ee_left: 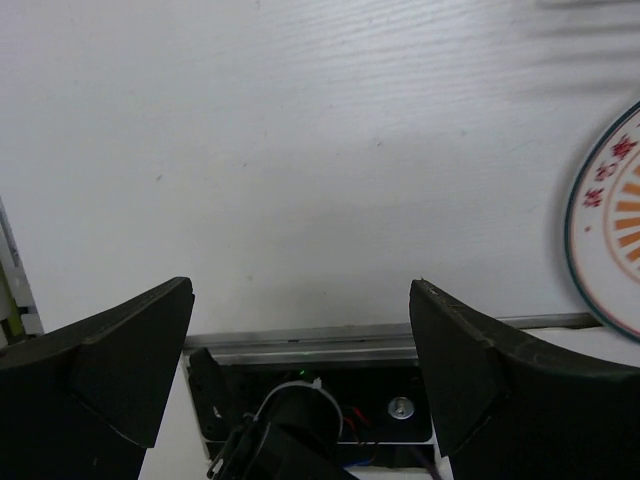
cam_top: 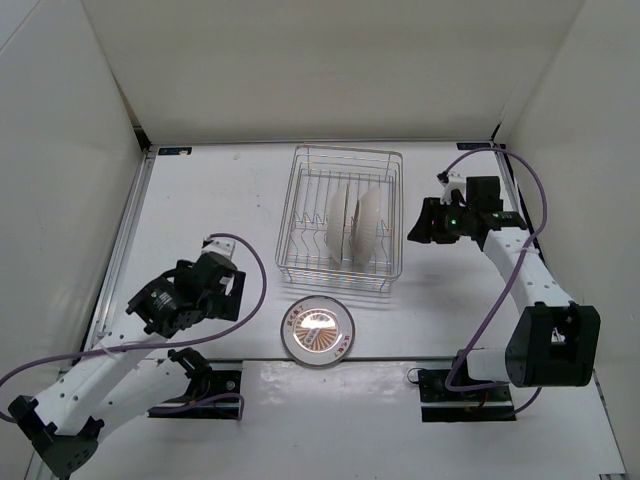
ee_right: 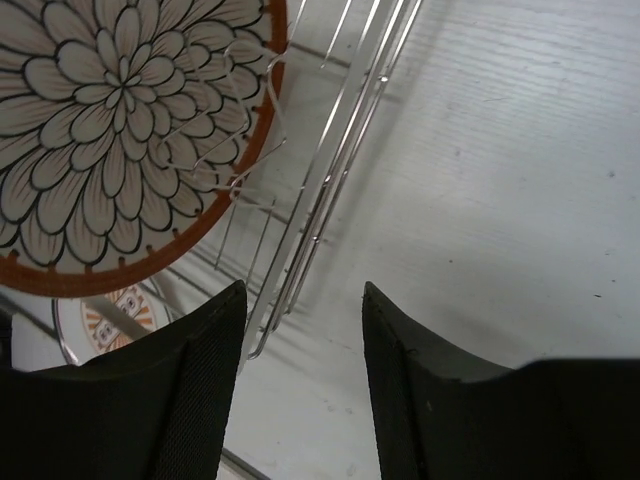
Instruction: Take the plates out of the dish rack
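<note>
- Sitting outside the dish rack [cam_top: 335,272]: the orange-lined plate [cam_top: 317,331], one down!
- Two plates [cam_top: 366,225] stand inside, waiting.
- Left gripper [ee_left: 300,300] and right gripper [ee_right: 303,300] gape, empty.

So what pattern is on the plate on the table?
The plate has orange radial lines; left wrist view.

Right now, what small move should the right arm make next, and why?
Probably ease the open, empty right pincer over the wall of the rack, toward the petal plate. It hovers just outside that wall, and this plate stands upright nearest to it.
</note>
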`<state>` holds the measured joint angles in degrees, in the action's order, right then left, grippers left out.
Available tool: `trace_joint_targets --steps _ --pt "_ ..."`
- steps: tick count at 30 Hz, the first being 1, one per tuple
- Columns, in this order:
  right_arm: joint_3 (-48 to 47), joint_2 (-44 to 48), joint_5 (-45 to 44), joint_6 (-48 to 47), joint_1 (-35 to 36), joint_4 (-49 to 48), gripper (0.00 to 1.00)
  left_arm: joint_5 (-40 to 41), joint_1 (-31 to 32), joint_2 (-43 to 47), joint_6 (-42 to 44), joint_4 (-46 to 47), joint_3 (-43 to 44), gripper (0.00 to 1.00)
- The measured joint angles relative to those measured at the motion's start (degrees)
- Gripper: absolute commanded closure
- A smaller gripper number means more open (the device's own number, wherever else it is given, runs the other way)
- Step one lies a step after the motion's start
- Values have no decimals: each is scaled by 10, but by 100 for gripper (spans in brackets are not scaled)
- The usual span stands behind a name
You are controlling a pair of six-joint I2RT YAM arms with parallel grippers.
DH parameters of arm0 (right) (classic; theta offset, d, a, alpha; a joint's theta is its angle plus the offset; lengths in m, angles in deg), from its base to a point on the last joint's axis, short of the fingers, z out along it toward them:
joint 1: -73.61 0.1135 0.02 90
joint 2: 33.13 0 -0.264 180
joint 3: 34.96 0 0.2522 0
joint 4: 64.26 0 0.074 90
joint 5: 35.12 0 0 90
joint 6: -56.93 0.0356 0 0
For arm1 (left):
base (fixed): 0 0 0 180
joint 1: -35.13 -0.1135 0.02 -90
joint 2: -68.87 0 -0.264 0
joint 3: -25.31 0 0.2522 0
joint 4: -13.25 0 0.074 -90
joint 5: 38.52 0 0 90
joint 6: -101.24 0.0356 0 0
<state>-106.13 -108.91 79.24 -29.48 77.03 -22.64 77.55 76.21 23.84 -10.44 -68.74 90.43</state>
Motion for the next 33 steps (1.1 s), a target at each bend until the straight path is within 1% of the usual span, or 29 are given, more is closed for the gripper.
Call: trace_joint_targets --steps 3,6,8,10,11,14,15,17,18,19,24,30,33 --pt "0 -2 28 -4 1 11 44 5 0 17 0 -21 -20 0" --pt "0 -12 52 -12 2 20 41 8 0 23 2 -20 -22 0" --pt "0 -21 68 -15 3 23 41 8 0 23 3 -19 -22 0" --pt "2 -26 76 -20 5 24 45 8 0 22 3 -18 -22 0" --pt "2 -28 78 -23 8 24 52 8 0 19 3 -18 -22 0" --pt "2 -40 77 -27 18 25 64 8 0 9 5 -18 -22 0" --pt "1 -49 73 -30 23 26 73 8 0 5 5 -17 -22 0" --pt "-3 -72 70 -31 32 33 79 8 0 -2 7 -16 -22 0" --pt "-9 -84 71 -29 37 34 81 8 0 -3 7 -16 -22 0" --pt "-18 -93 67 -26 43 39 88 7 0 -3 8 -16 -22 0" --pt "-57 -122 38 -9 50 65 100 3 0 -4 11 -11 -22 0" --pt "-121 -175 10 2 54 78 100 -2 -1 -13 14 -6 -22 0" --pt "-148 -192 -8 -1 55 81 79 -5 -3 -19 15 -5 -22 0"
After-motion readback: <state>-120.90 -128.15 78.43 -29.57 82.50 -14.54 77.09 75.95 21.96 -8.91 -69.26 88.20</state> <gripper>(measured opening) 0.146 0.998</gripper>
